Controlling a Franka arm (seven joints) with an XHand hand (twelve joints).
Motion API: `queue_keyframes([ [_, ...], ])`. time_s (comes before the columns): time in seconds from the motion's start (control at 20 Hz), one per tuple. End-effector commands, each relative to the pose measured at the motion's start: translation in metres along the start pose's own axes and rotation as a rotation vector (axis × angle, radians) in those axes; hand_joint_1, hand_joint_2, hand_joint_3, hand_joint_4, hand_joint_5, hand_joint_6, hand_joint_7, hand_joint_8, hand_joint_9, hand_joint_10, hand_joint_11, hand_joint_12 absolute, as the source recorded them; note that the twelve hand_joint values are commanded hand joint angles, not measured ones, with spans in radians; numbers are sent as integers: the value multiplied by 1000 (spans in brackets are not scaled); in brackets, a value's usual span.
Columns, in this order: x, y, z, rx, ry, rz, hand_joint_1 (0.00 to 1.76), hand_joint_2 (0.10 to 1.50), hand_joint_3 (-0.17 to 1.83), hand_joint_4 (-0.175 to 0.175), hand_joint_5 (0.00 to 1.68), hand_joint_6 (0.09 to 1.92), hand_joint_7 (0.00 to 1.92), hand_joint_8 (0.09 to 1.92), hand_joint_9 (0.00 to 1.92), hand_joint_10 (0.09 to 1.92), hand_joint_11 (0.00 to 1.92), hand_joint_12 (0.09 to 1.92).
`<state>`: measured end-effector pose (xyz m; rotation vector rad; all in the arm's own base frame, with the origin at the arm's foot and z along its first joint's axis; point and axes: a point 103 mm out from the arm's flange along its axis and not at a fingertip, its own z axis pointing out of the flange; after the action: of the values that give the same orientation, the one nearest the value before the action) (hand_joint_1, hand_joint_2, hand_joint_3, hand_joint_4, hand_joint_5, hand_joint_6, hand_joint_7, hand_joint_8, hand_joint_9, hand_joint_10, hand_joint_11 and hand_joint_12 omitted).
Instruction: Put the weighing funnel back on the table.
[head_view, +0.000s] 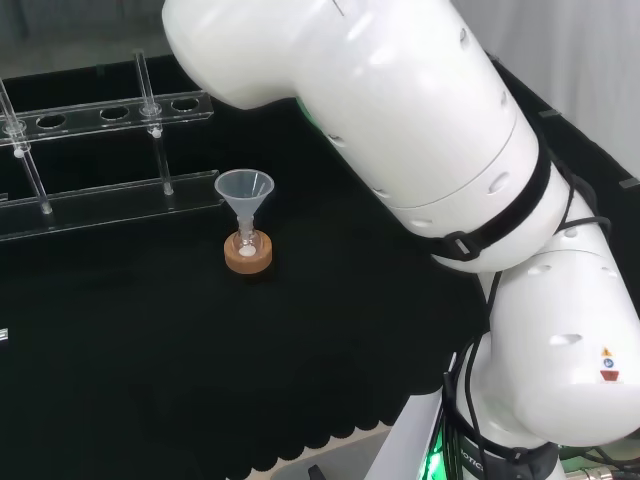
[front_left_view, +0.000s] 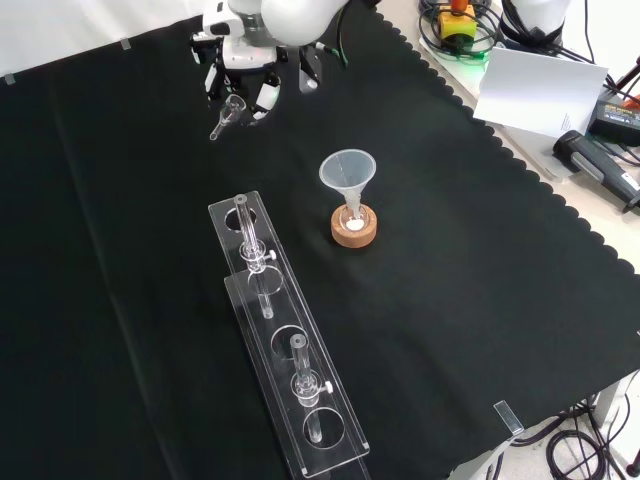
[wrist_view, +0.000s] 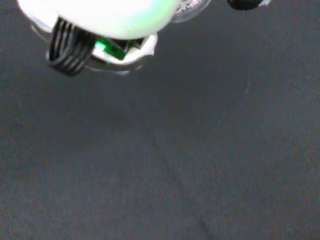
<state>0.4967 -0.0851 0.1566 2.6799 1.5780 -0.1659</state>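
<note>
the hand (front_left_view: 243, 62) hangs over the far part of the black cloth (front_left_view: 450, 300) with its fingers curled about the weighing funnel (front_left_view: 229, 113), stem slanting down toward the cloth, so the task looks unfinished: setting it down and letting go are left.

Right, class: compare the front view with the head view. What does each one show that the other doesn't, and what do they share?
Front view: the hand at the view's top, holding the weighing funnel, plus a white sheet and cables beyond the cloth's edge.
Head view: the arm's big white links up close, and a green light near the base.
Both: the funnel standing in a small flask on a cork ring, the clear tube rack, and the black cloth.
</note>
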Motion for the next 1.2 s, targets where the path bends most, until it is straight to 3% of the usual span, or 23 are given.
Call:
queue_keyframes([
  [0.05,-9,9,33,45,-10,15,1135,527,844,175,1352,613,1786,87,1427,87,0,1529],
  [0.55,-16,29,75,77,16,59,1132,544,815,175,1345,609,1779,87,1429,87,0,1529],
  [1.2,-17,27,108,101,91,135,1132,547,810,175,1346,605,1779,87,1431,87,0,1527],
])
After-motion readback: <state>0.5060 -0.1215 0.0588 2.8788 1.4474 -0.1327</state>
